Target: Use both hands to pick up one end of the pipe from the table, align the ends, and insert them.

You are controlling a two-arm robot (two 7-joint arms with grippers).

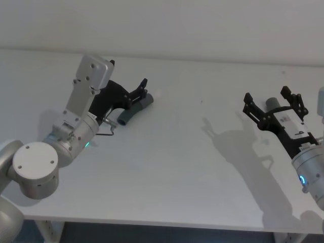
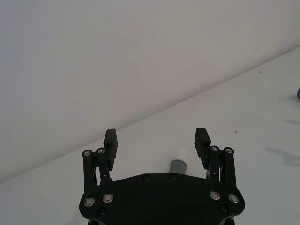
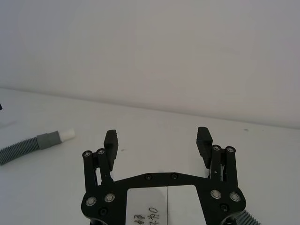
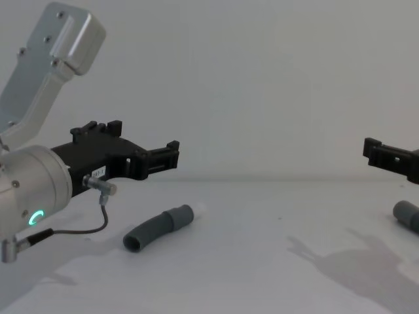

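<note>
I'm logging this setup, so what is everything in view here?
table: one, white, in front of the robot
wall: one, pale, behind the table
pipe piece with pale tip: one, grey, lying on the table's left side
second pipe piece: one, grey, on the table's right side
left tool: one, black, open, above the tipped piece
right tool: one, black, open, above the second piece
</note>
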